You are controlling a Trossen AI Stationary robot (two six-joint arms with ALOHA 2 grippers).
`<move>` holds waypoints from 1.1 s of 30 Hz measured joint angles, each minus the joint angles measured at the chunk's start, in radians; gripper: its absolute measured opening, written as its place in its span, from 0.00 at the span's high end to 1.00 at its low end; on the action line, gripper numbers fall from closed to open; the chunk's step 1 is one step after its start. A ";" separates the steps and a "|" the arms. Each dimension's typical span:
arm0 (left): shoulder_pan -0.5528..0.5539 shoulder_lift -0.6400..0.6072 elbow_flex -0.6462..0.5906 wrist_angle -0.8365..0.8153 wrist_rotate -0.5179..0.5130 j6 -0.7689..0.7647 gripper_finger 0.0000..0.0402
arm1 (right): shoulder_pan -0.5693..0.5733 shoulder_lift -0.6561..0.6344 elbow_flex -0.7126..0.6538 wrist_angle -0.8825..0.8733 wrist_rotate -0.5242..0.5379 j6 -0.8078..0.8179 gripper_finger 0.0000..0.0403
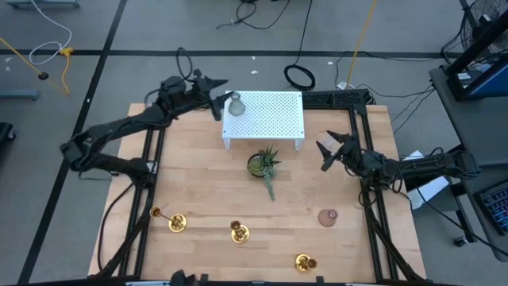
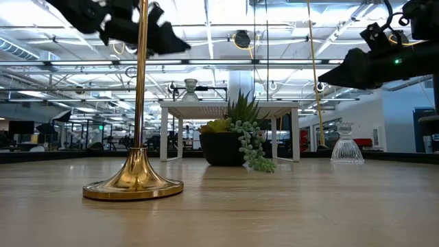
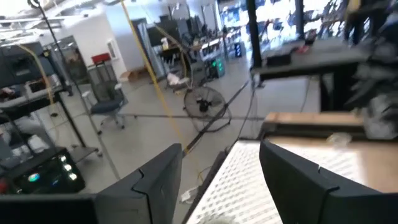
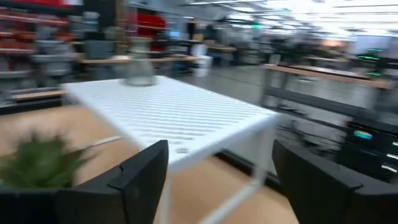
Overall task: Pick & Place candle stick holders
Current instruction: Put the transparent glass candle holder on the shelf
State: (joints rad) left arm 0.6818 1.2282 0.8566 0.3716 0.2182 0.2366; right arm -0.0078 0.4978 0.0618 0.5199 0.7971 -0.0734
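candlestick top beyond frame edge

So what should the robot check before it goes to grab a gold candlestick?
1. Left gripper empty and open: ok, it hangs by the glass holder at a corner of the white shelf.
2. Right gripper empty and open: ok, raised above the table's right side.
3. Candle stick holders reachable: ok, three stand along the near edge.
4. All upright: cannot tell from above; the nearest one stands upright.
5. Path clear of the plant: ok, it sits mid-table, away from them.
6. Clear glass piece out of the way: ok.
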 joint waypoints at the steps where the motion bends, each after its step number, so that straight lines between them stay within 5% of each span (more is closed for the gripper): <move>1: -0.006 -0.032 0.000 -0.020 0.000 -0.017 0.45 | 0.000 0.000 0.000 0.002 0.048 0.000 0.28; 4: -0.025 -0.121 0.000 -0.088 0.002 -0.078 0.45 | 0.000 0.000 0.000 -0.003 0.149 0.023 0.27; 13: -0.099 -0.292 0.000 -0.171 0.002 -0.079 0.45 | -0.026 0.051 0.000 -0.314 0.171 0.363 0.29; 33: -0.223 -0.307 0.000 -0.196 0.002 -0.048 0.45 | -0.195 0.203 0.000 -0.369 0.033 0.565 0.30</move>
State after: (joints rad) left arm 0.4589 0.9215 0.8566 0.1753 0.2199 0.1886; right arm -0.2029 0.7005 0.0616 0.1514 0.8300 0.4912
